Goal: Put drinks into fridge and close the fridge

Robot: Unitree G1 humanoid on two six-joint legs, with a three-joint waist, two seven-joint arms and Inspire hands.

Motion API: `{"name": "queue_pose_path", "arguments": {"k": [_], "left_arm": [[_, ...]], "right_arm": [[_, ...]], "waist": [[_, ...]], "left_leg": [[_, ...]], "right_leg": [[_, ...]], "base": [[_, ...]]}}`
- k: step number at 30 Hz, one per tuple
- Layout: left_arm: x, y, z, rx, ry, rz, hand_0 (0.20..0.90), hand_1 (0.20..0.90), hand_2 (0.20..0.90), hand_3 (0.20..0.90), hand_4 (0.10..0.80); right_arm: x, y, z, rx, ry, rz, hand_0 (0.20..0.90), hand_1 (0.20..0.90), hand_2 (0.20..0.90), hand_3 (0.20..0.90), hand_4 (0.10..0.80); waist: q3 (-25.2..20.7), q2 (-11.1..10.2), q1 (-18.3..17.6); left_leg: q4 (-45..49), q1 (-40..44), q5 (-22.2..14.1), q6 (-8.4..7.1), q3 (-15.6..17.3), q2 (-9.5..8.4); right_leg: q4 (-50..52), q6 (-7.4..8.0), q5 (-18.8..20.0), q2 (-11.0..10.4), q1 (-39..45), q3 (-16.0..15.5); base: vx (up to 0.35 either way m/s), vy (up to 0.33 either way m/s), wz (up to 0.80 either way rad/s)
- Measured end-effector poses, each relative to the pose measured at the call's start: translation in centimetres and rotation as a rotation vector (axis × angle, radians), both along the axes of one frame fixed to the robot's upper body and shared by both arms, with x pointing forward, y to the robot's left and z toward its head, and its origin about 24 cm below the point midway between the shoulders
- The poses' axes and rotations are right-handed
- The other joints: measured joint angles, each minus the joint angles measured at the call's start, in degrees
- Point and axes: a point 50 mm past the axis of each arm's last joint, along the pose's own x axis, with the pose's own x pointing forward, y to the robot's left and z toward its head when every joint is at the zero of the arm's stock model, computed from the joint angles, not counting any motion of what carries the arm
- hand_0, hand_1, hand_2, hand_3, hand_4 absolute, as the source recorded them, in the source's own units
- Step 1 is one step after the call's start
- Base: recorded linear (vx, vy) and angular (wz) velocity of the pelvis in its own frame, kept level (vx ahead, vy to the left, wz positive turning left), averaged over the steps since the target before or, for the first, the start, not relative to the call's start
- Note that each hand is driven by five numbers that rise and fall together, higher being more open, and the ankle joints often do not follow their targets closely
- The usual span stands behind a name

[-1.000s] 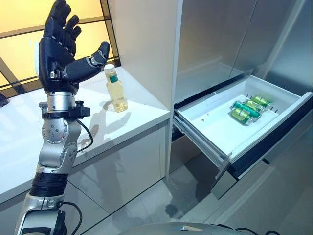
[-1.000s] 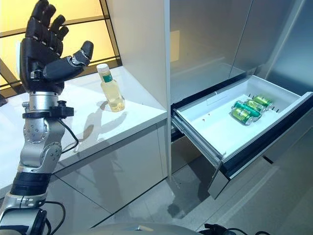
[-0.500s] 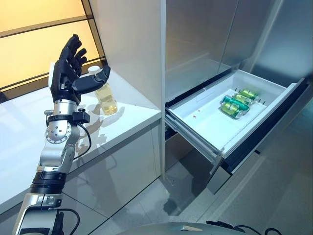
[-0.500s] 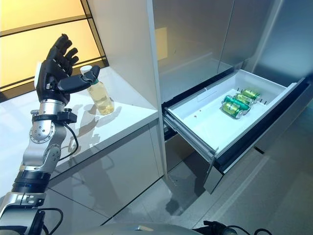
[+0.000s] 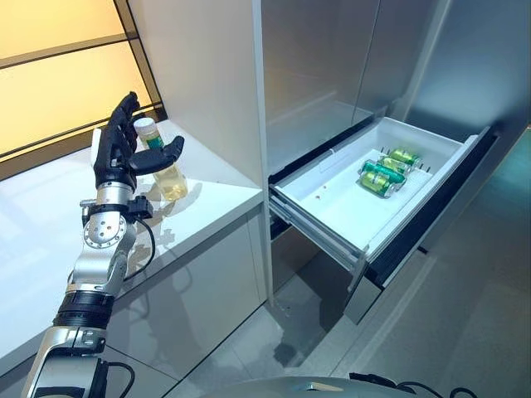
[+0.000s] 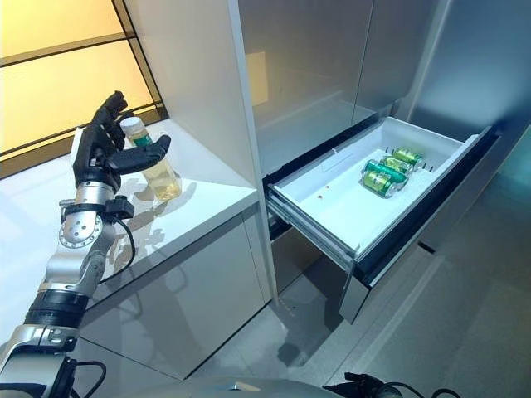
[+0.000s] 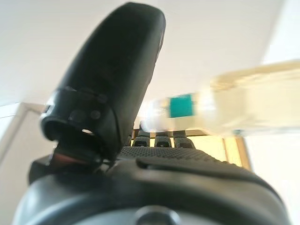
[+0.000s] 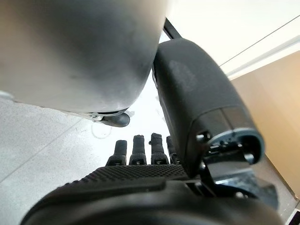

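Observation:
A clear bottle of yellow drink [image 5: 172, 182] with a white cap stands on the white counter [image 5: 217, 201]. My left hand [image 5: 112, 162] is open and upright at the bottle, with the thumb stretched across its front and the fingers behind it. In the left wrist view the bottle [image 7: 243, 101] lies between the thumb [image 7: 117, 75] and the fingers, not clasped. The fridge's white drawer [image 5: 328, 217] is pulled open, with green cans [image 5: 383, 172] lying at its far right end. My right hand [image 8: 140, 187] hangs open above the floor.
A tall white cabinet panel [image 5: 199, 75] rises right of the bottle at the counter's end. The steel fridge doors [image 5: 332, 58] are above the drawer. The open drawer juts out over the grey floor [image 5: 465, 332]. An orange-lit window [image 5: 58, 75] is behind the counter.
The camera has shifted. My left hand has come down from above the counter to the bottle, which now stands between thumb and fingers. The bottle and the drawer have not moved.

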Motion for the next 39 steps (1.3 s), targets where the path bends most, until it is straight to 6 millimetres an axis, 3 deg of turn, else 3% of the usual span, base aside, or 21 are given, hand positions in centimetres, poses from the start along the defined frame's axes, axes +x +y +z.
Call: {"name": "queue_pose_path", "arguments": {"k": [29, 30, 31, 32, 39], "left_arm": [[-0.6, 2.9, -4.7, -0.034, 0.179, 0.199, 0.9, 0.9, 0.9, 0.9, 0.8], [-0.6, 2.9, -4.7, -0.038, 0.178, 0.199, 0.662, 0.662, 0.662, 0.623, 0.523], [-0.6, 2.8, -4.7, -0.047, 0.165, 0.195, 0.502, 0.502, 0.502, 0.436, 0.336], [-0.6, 2.7, -4.6, -0.049, 0.157, 0.192, 0.3, 0.3, 0.3, 0.2, 0.1], [-0.6, 2.5, -4.6, -0.072, 0.135, 0.186, 0.3, 0.3, 0.3, 0.2, 0.1]], "right_arm": [[0.1, 0.4, 0.0, 0.012, -0.007, 0.002, 0.9, 0.9, 0.9, 0.9, 0.8], [0.1, 0.4, 0.0, 0.012, -0.008, 0.002, 0.9, 0.9, 0.9, 0.9, 0.8], [0.1, 0.4, 0.0, 0.012, -0.007, 0.002, 0.9, 0.9, 0.9, 0.9, 0.8], [0.1, 0.4, 0.0, 0.013, -0.007, 0.002, 0.9, 0.9, 0.9, 0.9, 0.8], [0.1, 0.6, -0.1, 0.017, -0.007, 0.005, 0.9, 0.9, 0.9, 0.9, 0.8]], "waist": [[0.33, -0.84, -2.66], [0.37, -0.89, -2.67], [0.41, -0.97, -2.68], [0.45, -1.04, -2.67], [0.43, -1.54, -2.66]], "left_leg": [[-0.01, 1.51, -0.53, 0.31, 2.04, 0.08], [-0.01, 1.52, -0.53, 0.31, 2.1, 0.08], [-0.01, 1.53, -0.53, 0.31, 2.13, 0.08], [-0.01, 1.53, -0.53, 0.31, 2.13, 0.07], [0.0, 1.53, -0.54, 0.33, 2.13, 0.06]], "right_leg": [[0.0, 0.15, 0.07, -0.05, 0.54, 2.03], [0.0, 0.15, 0.07, -0.05, 0.54, 2.09], [0.0, 0.15, 0.07, -0.06, 0.54, 2.13], [0.0, 0.15, 0.07, -0.06, 0.53, 2.14], [0.0, 0.15, 0.07, -0.07, 0.52, 2.18]], "base": [[0.009, 0.006, -0.03], [0.0, 0.0, 0.0], [0.0, 0.0, 0.0], [0.0, 0.0, 0.0], [0.0, 0.0, 0.0]]}}
